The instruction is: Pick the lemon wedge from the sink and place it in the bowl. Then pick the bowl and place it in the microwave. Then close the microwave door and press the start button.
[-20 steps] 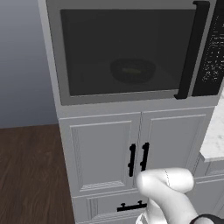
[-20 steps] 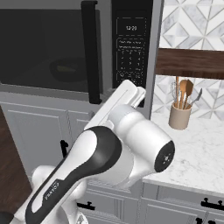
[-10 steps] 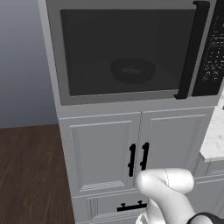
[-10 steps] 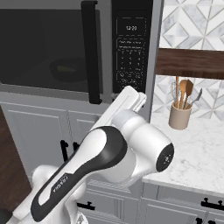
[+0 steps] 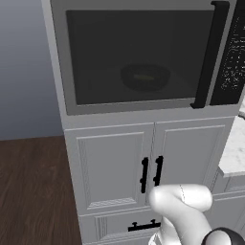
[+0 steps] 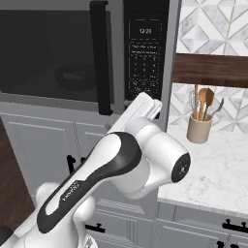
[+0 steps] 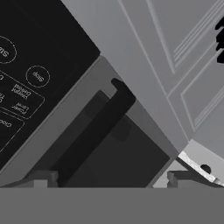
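Observation:
The microwave door point(image 5: 139, 52) is shut, its black handle point(image 5: 210, 52) upright beside the black control panel point(image 6: 145, 58). Through the tinted window I make out the black bowl point(image 5: 145, 77) on the turntable, with a dim yellowish lemon wedge point(image 5: 145, 76) inside it. My white hand point(image 6: 144, 104) is raised to the lower edge of the panel. In the hand view the gripper point(image 7: 111, 177) is open, nothing between its fingertips point(image 7: 43, 177). It looks at the handle's lower end point(image 7: 94, 131) and the panel's round Stop button point(image 7: 37, 75).
Grey cabinet doors with black pulls point(image 5: 150, 172) stand below the microwave. To the right lies a marble counter point(image 6: 218, 169) with a beige utensil holder point(image 6: 199, 128). Dark wood floor point(image 5: 33, 191) spreads to the left.
The arm's forearm has shifted slightly while the hand stays at the panel's lower edge. The door remains shut and the bowl has not moved.

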You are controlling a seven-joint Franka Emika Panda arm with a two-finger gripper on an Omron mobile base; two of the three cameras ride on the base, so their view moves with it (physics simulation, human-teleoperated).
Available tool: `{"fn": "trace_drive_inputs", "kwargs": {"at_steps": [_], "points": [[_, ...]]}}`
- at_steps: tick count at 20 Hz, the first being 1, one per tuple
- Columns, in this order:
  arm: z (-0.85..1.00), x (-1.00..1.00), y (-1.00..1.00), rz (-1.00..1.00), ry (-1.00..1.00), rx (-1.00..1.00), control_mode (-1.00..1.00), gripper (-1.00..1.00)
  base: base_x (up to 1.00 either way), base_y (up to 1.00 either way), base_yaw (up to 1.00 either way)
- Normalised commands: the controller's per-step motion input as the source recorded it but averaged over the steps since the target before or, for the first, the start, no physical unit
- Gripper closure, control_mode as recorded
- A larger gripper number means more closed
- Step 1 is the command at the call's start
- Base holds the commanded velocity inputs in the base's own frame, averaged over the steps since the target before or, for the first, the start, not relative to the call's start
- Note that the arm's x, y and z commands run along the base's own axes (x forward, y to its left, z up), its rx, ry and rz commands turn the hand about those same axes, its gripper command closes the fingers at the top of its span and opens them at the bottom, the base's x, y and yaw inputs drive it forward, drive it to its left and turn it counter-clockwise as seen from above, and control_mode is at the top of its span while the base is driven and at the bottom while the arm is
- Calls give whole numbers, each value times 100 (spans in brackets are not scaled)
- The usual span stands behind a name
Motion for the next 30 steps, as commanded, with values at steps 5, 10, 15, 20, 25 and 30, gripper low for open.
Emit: {"fn": "trace_drive_inputs", "kwargs": {"at_steps": [5, 10, 15, 20, 25, 30], "points": [[0, 16, -2, 0, 0, 0, -100, -100, 0, 0, 0], [-3, 10, -7, 0, 0, 0, -100, -100, 0, 0, 0], [-6, 14, -7, 0, 0, 0, -100, -100, 0, 0, 0], [-7, 14, -11, 0, 0, 0, -100, -100, 0, 0, 0], [-7, 19, -11, 0, 0, 0, -100, -100, 0, 0, 0], [-5, 38, -7, 0, 0, 0, -100, -100, 0, 0, 0]]}}
